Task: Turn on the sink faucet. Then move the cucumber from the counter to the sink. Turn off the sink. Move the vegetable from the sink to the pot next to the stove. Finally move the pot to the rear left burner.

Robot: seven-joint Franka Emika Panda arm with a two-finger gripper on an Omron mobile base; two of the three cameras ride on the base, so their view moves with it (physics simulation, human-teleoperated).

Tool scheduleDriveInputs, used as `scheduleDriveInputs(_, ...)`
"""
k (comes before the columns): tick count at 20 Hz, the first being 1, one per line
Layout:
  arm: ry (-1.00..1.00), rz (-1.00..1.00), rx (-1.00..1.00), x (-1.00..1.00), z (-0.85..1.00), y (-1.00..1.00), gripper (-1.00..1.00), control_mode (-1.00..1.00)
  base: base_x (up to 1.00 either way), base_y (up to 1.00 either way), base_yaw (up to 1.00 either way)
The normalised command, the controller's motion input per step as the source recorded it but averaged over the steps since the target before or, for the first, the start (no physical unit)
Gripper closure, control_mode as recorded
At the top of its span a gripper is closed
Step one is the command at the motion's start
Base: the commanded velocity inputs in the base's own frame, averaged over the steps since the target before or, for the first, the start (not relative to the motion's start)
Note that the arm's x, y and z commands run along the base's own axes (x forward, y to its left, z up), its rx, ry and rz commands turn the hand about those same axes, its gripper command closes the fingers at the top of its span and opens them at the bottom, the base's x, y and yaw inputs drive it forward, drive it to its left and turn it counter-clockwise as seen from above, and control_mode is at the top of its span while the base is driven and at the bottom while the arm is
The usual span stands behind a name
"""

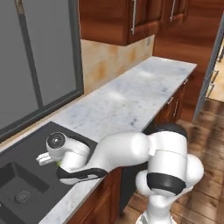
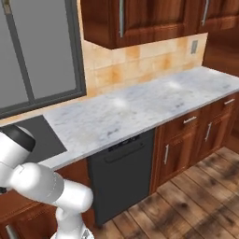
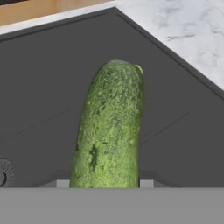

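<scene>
The dark green cucumber [image 3: 111, 127] stands lengthwise between my finger tips, and my gripper [image 3: 105, 183] is shut on it. It hangs over the flat drainboard of the dark charcoal sink [image 3: 48, 74], close to the white marble counter [image 3: 183, 26]. A round drain [image 3: 3, 175] peeks in at the left edge. From the left base view my gripper [image 1: 43, 159] points left over the sink [image 1: 19, 181], with a sliver of the cucumber [image 1: 58, 162] under the hand. The counter [image 1: 131, 96] runs off to the right. The faucet, pot and stove are out of view.
A grey window [image 1: 35, 57] sits behind the sink. Reddish-brown wall cabinets [image 1: 118, 22] hang over the counter. A black dishwasher front [image 2: 121, 172] sits under the counter [image 2: 140, 107], with wooden base cabinets [image 2: 196, 140] to its right.
</scene>
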Motion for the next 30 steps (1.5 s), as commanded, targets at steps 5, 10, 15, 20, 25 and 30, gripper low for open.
scheduleDriveInputs(5, 0.00, 0.00, 0.00, 0.00, 0.00, 0.00, 1.00, 1.00, 0.00, -0.47, -0.31)
scheduleDriveInputs(10, 0.00, 0.00, 0.00, 0.00, 0.00, 0.00, 1.00, 1.00, 0.00, -0.24, -0.47)
scheduleDriveInputs(15, 0.00, 0.00, 0.00, 0.00, 0.00, 0.00, 1.00, 1.00, 0.00, 0.00, -0.57)
scheduleDriveInputs(20, 0.00, 0.00, 0.00, 0.00, 0.00, 0.00, 1.00, 1.00, 0.02, -0.04, -0.55)
scheduleDriveInputs(25, 0.00, 0.00, 0.00, 0.00, 0.00, 0.00, 1.00, 1.00, 0.08, -0.09, -0.51)
scheduleDriveInputs(30, 0.00, 0.00, 0.00, 0.00, 0.00, 0.00, 1.00, 1.00, 0.10, -0.05, -0.49)
